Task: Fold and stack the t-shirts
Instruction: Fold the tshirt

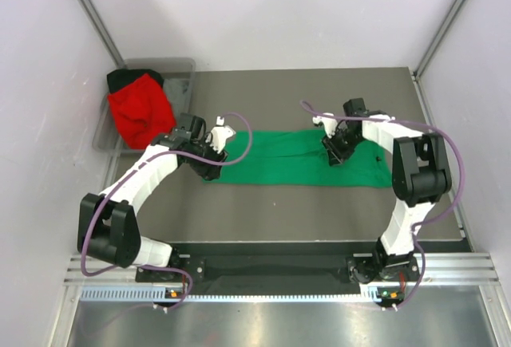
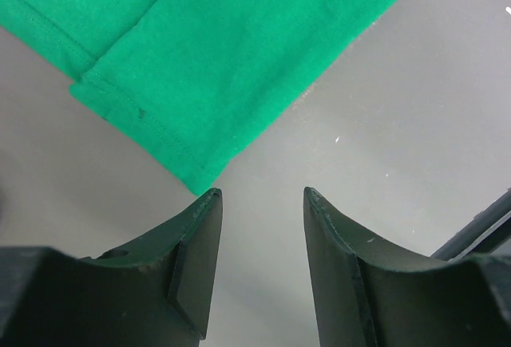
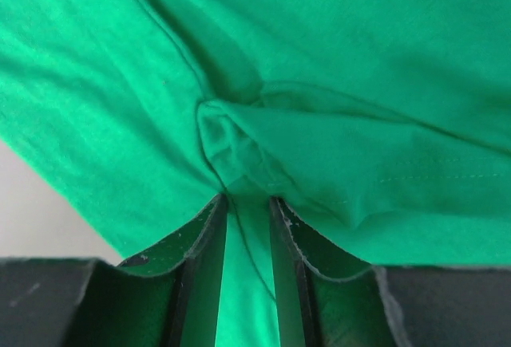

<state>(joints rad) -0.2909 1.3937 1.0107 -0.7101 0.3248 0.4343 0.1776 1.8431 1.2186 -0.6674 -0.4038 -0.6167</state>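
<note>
right tool clamps a bunched fold of the bright green cloth t-shirt, spread long across the grey surface; left tool gapes, empty, beside its corner.

Left gripper hangs with jaws apart; right gripper is pinched onto the green t-shirt.

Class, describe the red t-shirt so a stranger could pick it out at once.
Find the dark grey table, then the grey plastic bin at its far left corner. The soft red cloth t-shirt lies bunched there, spilling over the rim. It alone is red: black cloth sits behind it, and the bright green t-shirt lies flat mid-table.
</note>
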